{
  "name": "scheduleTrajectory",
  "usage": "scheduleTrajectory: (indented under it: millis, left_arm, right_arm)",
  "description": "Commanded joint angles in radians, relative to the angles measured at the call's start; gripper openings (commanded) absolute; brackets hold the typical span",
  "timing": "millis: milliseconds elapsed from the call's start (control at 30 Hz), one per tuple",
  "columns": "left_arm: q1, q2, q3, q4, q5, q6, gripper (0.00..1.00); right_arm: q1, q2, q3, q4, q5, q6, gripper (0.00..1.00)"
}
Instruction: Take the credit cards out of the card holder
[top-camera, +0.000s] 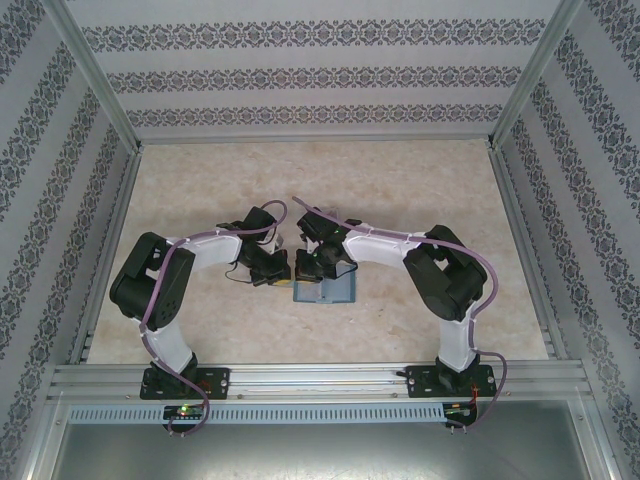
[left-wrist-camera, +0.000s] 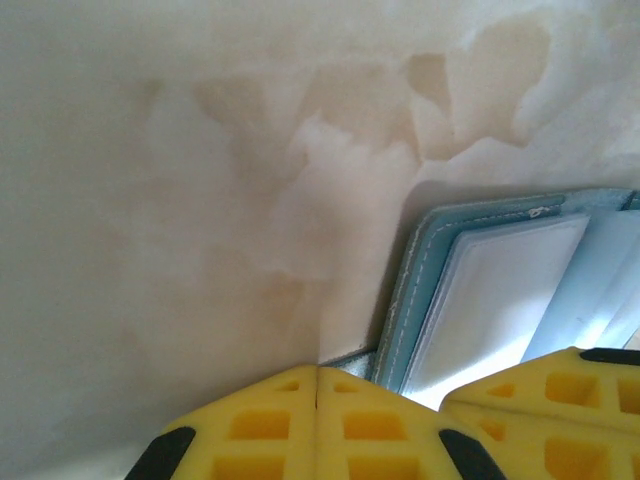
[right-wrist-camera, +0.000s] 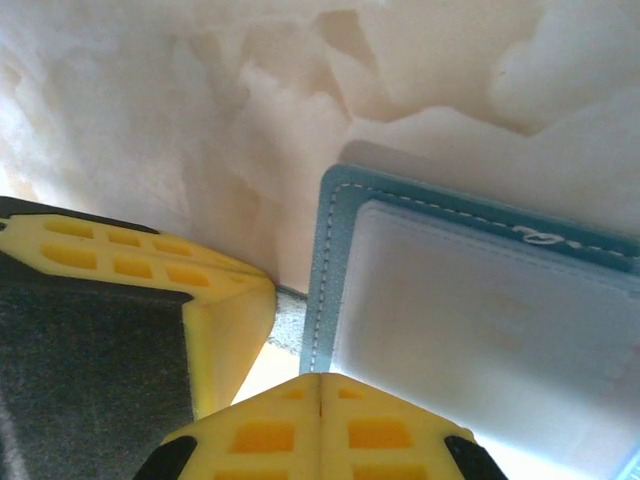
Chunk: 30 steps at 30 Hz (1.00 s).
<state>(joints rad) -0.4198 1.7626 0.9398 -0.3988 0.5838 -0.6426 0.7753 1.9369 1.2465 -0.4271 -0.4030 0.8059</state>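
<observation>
Forearms of the two arms reach inward from raised elbows on either side, so that the wrists meet over the middle of the tabletop (top-camera: 200, 190), a little nearer its near edge than its far one. From there both wrists bend down, with the left gripper (top-camera: 277, 277) and the right gripper (top-camera: 308, 268) just beside each other, low over the surface. The card holder (top-camera: 335, 292) lies open and flat at that spot, its teal stitched border around a pale inner panel; whether that panel is a pocket or a card I cannot tell. In the left wrist view the left gripper's yellow fingers (left-wrist-camera: 260, 430) are pressed together at the holder's left corner. In the right wrist view the right gripper's fingers (right-wrist-camera: 380, 435) are nearly closed at the same edge. A thin grey sliver shows between the two tips, too small to identify.
</observation>
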Motion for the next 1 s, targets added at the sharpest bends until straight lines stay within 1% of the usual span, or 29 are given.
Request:
scheduleTrajectory:
  millis: [0, 567, 767, 967]
  left_arm:
    - [-0.013, 0.016, -0.031, -0.021, -0.022, 0.020, 0.00]
    - [-0.013, 0.035, -0.015, -0.026, -0.017, 0.026, 0.00]
    - [-0.013, 0.036, -0.014, -0.026, -0.016, 0.026, 0.00]
    - [-0.014, 0.037, -0.016, -0.023, -0.016, 0.027, 0.00]
  right_arm:
    - [0.009, 0.016, 0.026, -0.067, 0.039, -0.007, 0.10]
    - [0.017, 0.046, 0.087, -0.235, 0.136, -0.077, 0.32]
    - [0.020, 0.065, 0.105, -0.260, 0.151, -0.091, 0.37]
    - [0.027, 0.092, 0.128, -0.291, 0.176, -0.100, 0.40]
